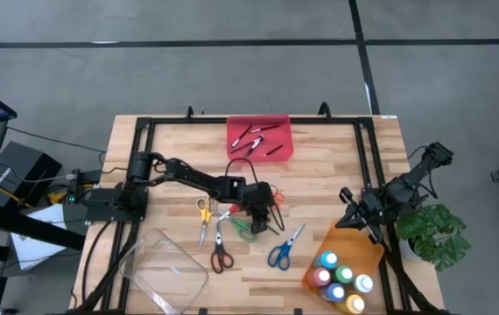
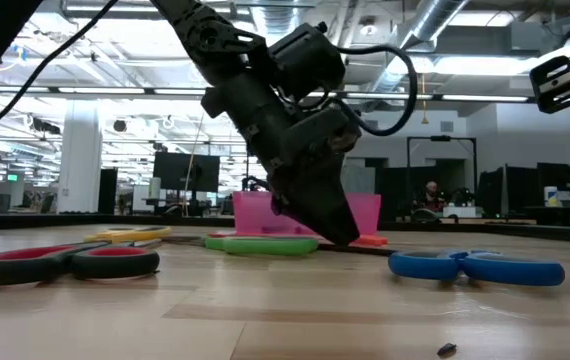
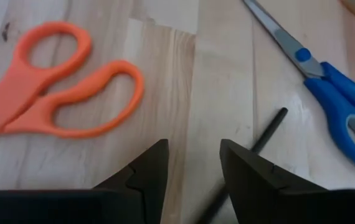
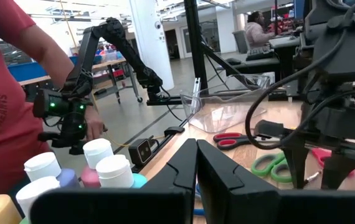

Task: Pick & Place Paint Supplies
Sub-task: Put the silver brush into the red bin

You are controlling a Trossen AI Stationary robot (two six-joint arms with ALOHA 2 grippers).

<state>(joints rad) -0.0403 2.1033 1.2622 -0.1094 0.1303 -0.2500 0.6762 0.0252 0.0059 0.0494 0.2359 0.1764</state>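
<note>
- The left gripper [image 1: 262, 213] is down at mid-table among the scissors, its fingers [image 3: 149, 171] partly spread around a thin dark stick [image 3: 269, 129] lying flat on the wood, not yet pinched.
- Judged step: picking up this stick. Next, the fingers must press together on it, then lift.
- The right gripper [image 4: 196, 163] waits pressed together, empty, above the orange tray [image 1: 344, 238] holding white-capped paint bottles [image 1: 329, 261].
- The red tray [image 1: 236, 149] at the table's far edge holds several sticks; the clear tray [image 1: 193, 289] looks empty.

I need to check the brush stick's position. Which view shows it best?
Left wrist view: the stick lies between the open left gripper fingers. The high and low views partly hide it behind the gripper; the right wrist view misses it.
</note>
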